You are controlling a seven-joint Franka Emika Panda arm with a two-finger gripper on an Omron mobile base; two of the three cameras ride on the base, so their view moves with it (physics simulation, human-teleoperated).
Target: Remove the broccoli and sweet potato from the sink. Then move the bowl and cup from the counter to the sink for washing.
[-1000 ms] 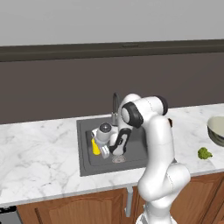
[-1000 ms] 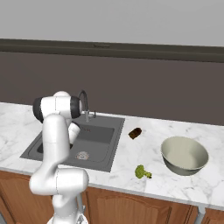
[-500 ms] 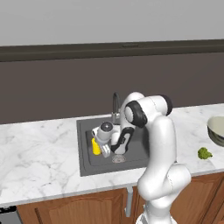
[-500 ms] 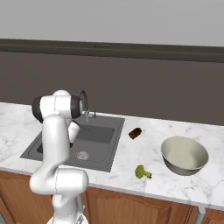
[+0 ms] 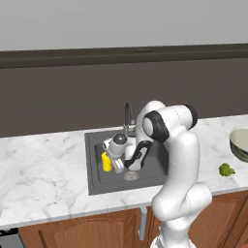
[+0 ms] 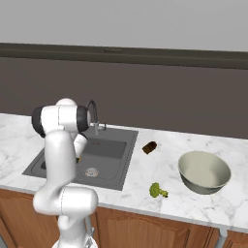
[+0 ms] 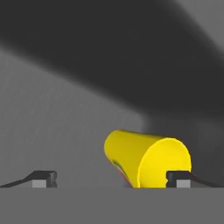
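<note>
Cup dropped in sink, my claw open, bowl next.

The cup (image 7: 146, 159) stands upright on the sink (image 5: 97, 167) floor, between my claw (image 7: 111, 179) tips but nearer one finger; jaws wide, gripping nothing. Over the last second only my arm has shifted: cup and claw stay put, release looks finished. Away from the claw on the tabletop (image 6: 160, 167): sweet potato (image 6: 149, 147), broccoli (image 6: 157, 190), then the bowl (image 6: 204, 172) furthest off. Judging by that, only the bowl remains to move.
</note>
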